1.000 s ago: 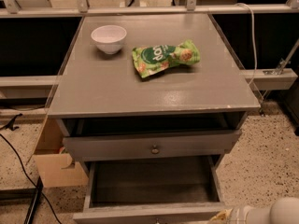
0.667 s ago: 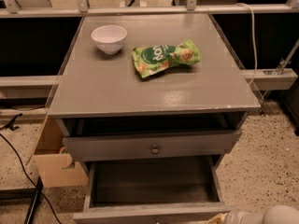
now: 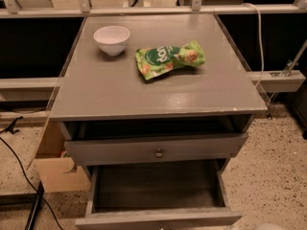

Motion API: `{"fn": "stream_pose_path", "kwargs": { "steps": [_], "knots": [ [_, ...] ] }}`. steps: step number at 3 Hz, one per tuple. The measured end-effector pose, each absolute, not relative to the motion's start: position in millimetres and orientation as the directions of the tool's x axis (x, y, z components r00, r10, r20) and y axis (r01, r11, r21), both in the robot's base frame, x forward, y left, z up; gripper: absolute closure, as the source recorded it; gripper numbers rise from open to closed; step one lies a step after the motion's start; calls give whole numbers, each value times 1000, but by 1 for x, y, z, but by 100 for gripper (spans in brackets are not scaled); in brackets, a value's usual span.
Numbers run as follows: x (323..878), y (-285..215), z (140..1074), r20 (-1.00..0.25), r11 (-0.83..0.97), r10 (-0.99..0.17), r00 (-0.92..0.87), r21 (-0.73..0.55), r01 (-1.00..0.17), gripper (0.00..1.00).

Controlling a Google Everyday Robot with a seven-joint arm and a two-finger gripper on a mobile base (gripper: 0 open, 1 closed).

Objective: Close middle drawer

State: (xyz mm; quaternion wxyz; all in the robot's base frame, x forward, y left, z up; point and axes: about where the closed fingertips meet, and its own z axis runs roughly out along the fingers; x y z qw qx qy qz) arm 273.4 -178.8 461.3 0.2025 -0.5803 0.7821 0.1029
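Gripper: only a pale sliver shows at the bottom edge, lower right of the frame, just right of the front corner of the middle drawer. Whether it is open or closed cannot be told.
Middle drawer: lower centre of the frame, pulled far out, inside bare, front panel lying along the bottom edge.
Contact: none visible between gripper and front panel.
Upper drawer: just above, slightly ajar, with a brass knob at its centre. Not the target.
Cabinet top: carries a white bowl at upper left and a green snack bag near it, not touching.
Step in hand: judged to be lining up for the push; closing not yet done.
Method advised: meet the front panel flat and near its centre, then press straight toward the cabinet along the runners. A shove at the right corner may skew and jam the drawer. Stay low, clear of the upper drawer.
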Motion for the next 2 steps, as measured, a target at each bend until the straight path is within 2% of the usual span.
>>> {"fn": "stream_pose_path", "kwargs": {
  "steps": [2],
  "knots": [
    [276,-180,428,-411,312,-872,-267,-44,-949,100]
  ]
}}
